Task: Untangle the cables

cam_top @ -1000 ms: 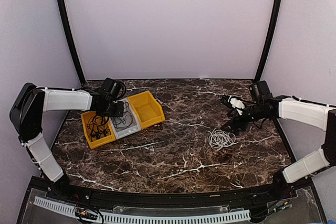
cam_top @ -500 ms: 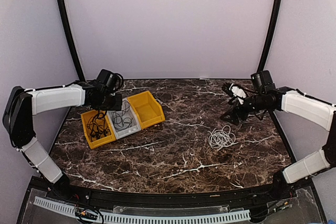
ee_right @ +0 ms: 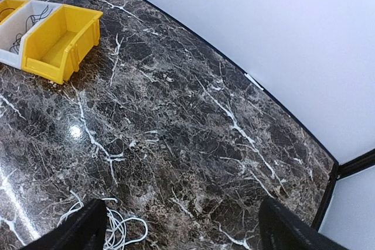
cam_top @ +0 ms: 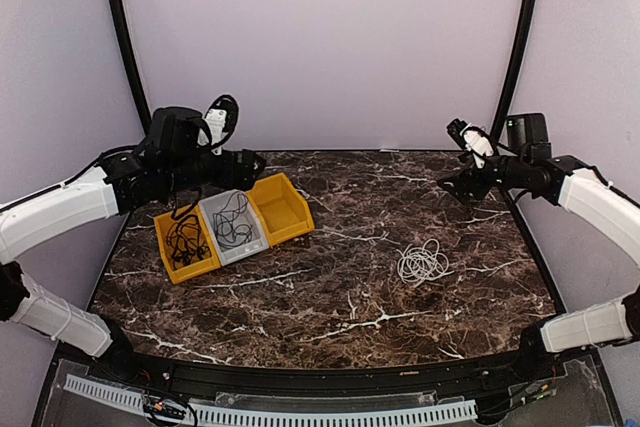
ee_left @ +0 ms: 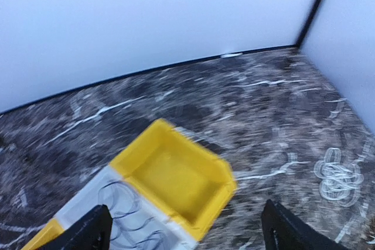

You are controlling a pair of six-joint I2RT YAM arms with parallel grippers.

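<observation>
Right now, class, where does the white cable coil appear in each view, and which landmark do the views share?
Top external: white cable coil, right of centre.
Left wrist: white cable coil at the right edge, low.
Right wrist: white cable coil at the bottom left.
Shared landmark: the empty yellow bin.

You're looking at a worktop (cam_top: 330,277) of dark brown marble veined in white, closed in by plain pale walls (cam_top: 320,47) at the back and both sides. Two black posts (cam_top: 125,47) curve up the rear corners. A small bright glare (ee_right: 75,132) sits on the stone. Along your near edge, a white slotted strip (cam_top: 300,414) runs below a black rim (cam_top: 330,367)
</observation>
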